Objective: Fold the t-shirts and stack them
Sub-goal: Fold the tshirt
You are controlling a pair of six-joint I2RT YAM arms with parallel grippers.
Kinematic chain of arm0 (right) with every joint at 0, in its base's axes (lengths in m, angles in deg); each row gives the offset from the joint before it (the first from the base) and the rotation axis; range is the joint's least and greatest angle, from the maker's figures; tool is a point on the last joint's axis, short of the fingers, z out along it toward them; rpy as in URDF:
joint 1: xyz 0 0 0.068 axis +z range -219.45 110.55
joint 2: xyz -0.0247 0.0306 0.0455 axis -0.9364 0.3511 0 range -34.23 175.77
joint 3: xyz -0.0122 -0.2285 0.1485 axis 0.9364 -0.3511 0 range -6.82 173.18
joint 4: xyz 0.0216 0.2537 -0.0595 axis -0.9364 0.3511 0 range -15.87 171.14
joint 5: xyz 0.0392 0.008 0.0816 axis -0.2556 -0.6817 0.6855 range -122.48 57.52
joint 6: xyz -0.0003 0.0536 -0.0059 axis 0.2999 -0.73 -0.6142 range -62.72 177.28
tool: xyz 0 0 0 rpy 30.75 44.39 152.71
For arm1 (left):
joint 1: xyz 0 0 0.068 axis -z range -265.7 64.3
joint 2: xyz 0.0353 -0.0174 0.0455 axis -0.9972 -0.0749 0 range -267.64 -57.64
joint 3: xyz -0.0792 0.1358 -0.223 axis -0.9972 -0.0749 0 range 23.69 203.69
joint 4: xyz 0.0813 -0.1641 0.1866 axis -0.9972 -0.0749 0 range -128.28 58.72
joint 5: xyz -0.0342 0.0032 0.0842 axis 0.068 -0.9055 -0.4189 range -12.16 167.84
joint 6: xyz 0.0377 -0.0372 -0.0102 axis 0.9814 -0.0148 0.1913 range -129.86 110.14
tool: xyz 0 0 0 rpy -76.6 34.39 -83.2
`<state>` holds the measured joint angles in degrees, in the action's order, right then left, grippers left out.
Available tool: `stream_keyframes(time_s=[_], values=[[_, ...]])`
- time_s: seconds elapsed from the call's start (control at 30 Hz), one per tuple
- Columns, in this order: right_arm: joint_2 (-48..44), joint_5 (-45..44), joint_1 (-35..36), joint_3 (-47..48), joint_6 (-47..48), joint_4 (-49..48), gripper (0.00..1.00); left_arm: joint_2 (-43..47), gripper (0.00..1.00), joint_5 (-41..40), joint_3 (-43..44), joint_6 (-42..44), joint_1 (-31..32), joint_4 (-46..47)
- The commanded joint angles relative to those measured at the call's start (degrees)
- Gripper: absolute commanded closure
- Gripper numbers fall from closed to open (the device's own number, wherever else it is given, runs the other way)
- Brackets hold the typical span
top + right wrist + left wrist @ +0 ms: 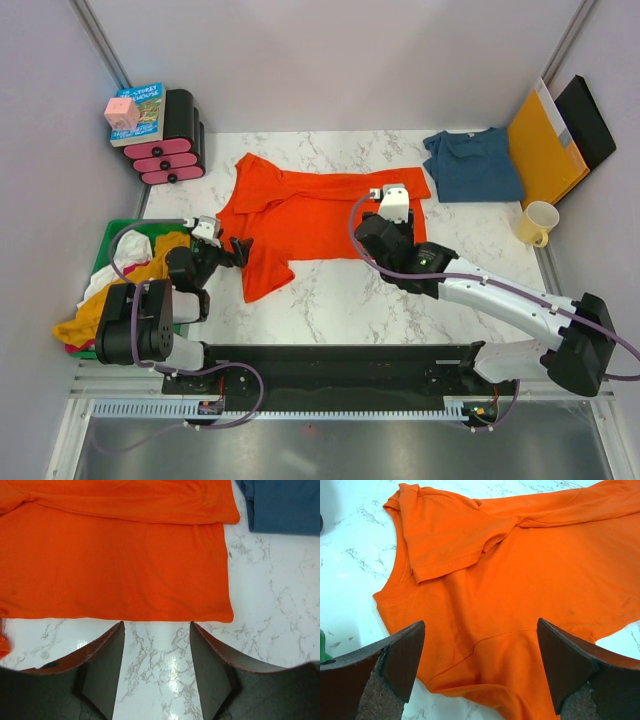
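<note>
My left pincer (480, 626) hangs with its jaws at full spread and nothing between them, just above the near left part of the orange-red t-shirt (310, 215). In its wrist view the neckline (390, 587) curves along the left and one short sleeve (445, 535) lies folded in over the chest.

The shirt sprawls sideways across the middle of the marble table (350, 300). It is mostly flat but rumpled, and one flap (265, 275) trails toward me.

I judge it light, limp cotton. It will drape and sag from any single grip, hold no crease by itself, and slide easily on the smooth stone. A pinch in the middle would only bunch it, so I would take it at the edges, gripping both layers at once. That means the shoulder seam beside the neckline on the left and the bottom corner on the right.

My right pincer (156, 630) stands about half open and empty. It sits well above bare marble, just short of the shirt's straight near edge. The corner (222, 611) lies slightly to the right of its fingers (105, 665).

Further right, at the back of the table, the dark teal-blue t-shirt (475, 165) lies folded, apart from the orange one. Neither arm is touching it. It looks equally soft and should handle the same way.
</note>
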<state>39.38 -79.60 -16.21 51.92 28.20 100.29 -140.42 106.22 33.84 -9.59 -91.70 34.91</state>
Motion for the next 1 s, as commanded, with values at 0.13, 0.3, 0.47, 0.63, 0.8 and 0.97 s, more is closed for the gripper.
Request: stream_keyframes(time_s=[0.13, 0.3, 0.47, 0.63, 0.8, 0.97], values=[[-3.6, -1.8, -0.2, -1.3, -1.5, 7.2, 0.37, 0.1, 0.00, -1.7, 1.3, 1.0, 0.4, 2.4], [-4.0, -1.8, -0.2, -3.0, -3.2, 7.6, 0.37, 4.4, 0.00, -9.2, 0.5, 4.5, 6.9, 0.0], [-5.9, -3.4, -0.2, -4.9, -3.7, 7.5, 0.37, 18.6, 0.00, -34.0, 15.5, -4.7, 15.2, -45.7], [-6.7, -3.5, -0.1, -6.7, -3.2, 5.8, 0.37, 17.9, 0.00, -41.3, 35.5, -13.6, 22.0, -77.1], [-6.5, -3.0, -0.2, -7.0, -3.5, 4.8, 0.37, 26.1, 0.00, -38.7, 36.0, -33.2, 23.8, -89.4], [-6.8, -2.6, -0.1, -5.9, -3.0, 4.5, 0.37, 37.2, 0.00, -33.6, 29.6, -52.9, 23.3, -91.7]])
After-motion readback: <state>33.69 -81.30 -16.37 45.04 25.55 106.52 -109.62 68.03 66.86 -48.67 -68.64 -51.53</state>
